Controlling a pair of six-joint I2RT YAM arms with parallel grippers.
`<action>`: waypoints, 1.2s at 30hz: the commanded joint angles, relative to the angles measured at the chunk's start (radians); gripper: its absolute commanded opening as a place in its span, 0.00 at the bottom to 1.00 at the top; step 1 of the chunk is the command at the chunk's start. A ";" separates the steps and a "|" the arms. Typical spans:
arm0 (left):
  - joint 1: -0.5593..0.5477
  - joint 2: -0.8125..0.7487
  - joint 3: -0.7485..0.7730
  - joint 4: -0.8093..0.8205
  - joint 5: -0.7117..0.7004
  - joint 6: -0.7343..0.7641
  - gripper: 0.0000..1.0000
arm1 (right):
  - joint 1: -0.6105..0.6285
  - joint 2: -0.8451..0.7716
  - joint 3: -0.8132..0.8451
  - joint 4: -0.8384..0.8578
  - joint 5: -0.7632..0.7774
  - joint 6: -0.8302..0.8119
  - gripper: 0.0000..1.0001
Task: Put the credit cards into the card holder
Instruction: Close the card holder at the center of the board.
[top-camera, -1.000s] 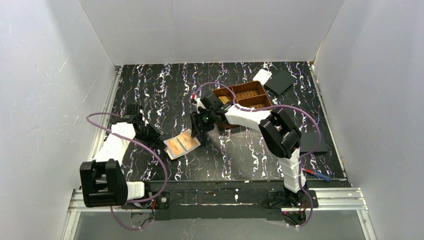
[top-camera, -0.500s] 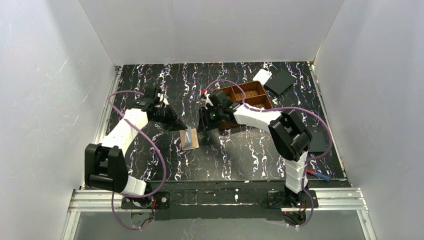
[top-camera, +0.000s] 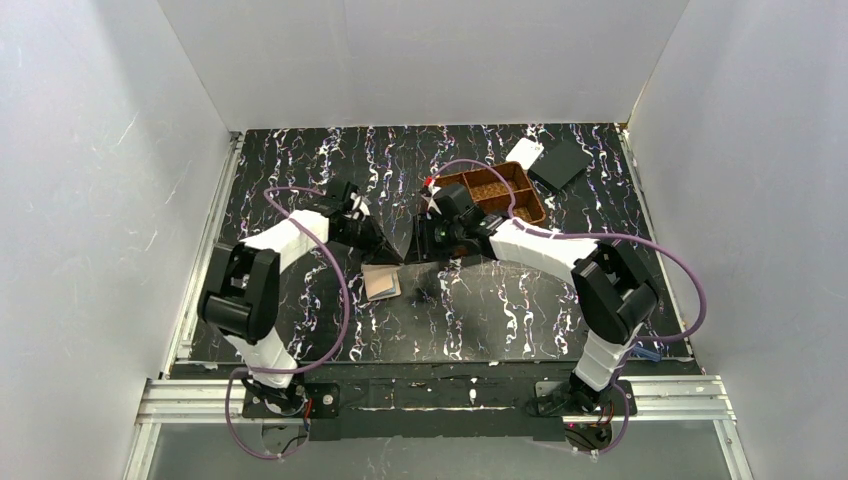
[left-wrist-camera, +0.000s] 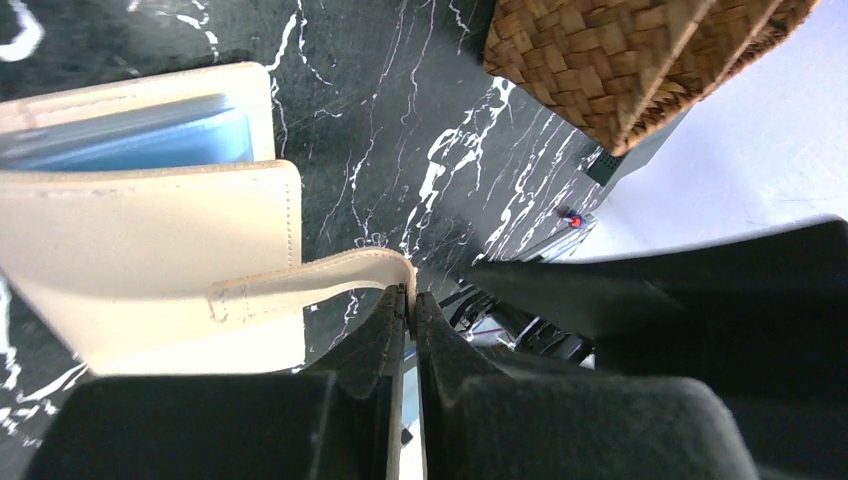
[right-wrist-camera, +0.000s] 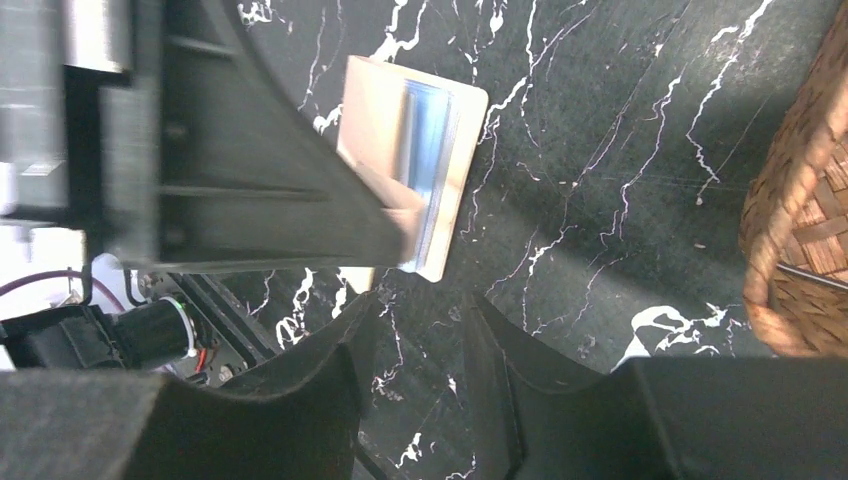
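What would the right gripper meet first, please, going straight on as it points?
Probably the near edge of the card holder, which the left gripper pinches by its strap; depth is unclear, so the table might come first.

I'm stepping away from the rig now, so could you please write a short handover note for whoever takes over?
Left gripper: shut on the strap of the card holder, which sits nearly folded on the table.
Right gripper: open, empty, close beside the card holder.
Credit cards: none visible in any view; whether they are inside cannot be told.
Done: unconfirmed.
Left: check the card holder and the woven basket for cards, and slot in any that remain.
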 joint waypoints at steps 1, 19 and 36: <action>-0.040 0.050 0.031 0.056 0.037 -0.009 0.00 | -0.002 -0.064 -0.022 0.018 0.024 0.006 0.44; 0.008 -0.123 0.082 -0.097 0.098 0.185 0.60 | 0.002 -0.026 -0.156 0.281 -0.181 0.045 0.65; 0.065 -0.088 -0.101 -0.050 0.037 0.259 0.30 | 0.027 0.027 -0.190 0.392 -0.114 0.282 0.64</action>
